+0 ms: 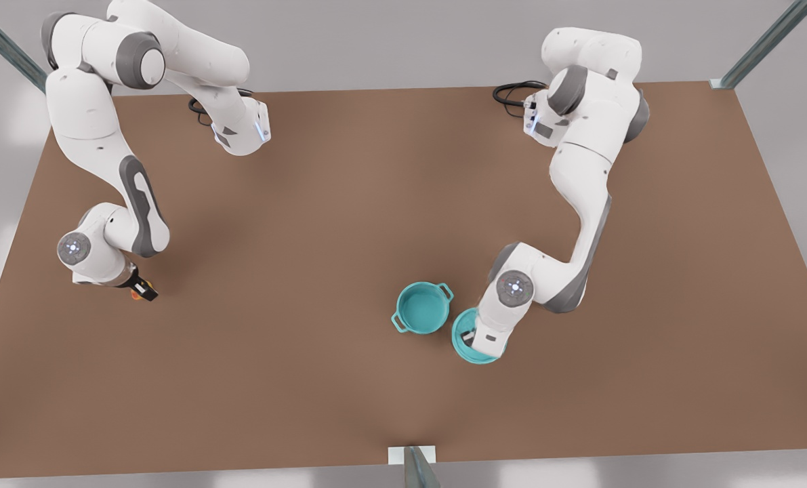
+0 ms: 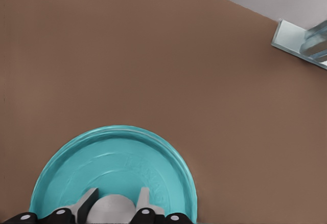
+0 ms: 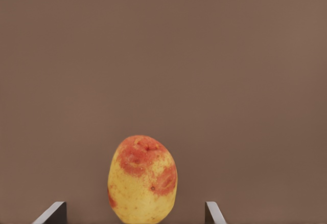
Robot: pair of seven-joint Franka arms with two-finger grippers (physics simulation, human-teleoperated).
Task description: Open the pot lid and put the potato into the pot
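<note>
Nearest the lens in the left wrist view: the left gripper [image 2: 116, 207], its two fingers [image 2: 88, 203] pressed on either side of the white knob [image 2: 113, 207] of the pot lid [image 2: 112, 168]; grip closed on the knob. Lower lid edge is cut off by the frame. Lid is a flat round teal disc w/ raised rim. In the front view the same gripper [image 1: 471, 337] is mostly hidden under its wrist, and the lid [image 1: 466, 341] peeks out beneath it, just beside the pot [image 1: 422, 308].

Pot: small, round, teal inside and out, two loop handles on opposite sides, uncovered, on the brown table [image 1: 308, 224].

Right gripper [image 3: 134, 215]: fingers [image 3: 53, 214] spread wide, open, w/ the potato [image 3: 142, 179] between them, touching neither; only finger tips show. Potato is yellow-orange w/ reddish patches, its base cut off. In the front view this gripper [image 1: 142, 290] sits well apart from the pot; potato [image 1: 136, 293] barely visible as an orange speck at the fingers.
</note>
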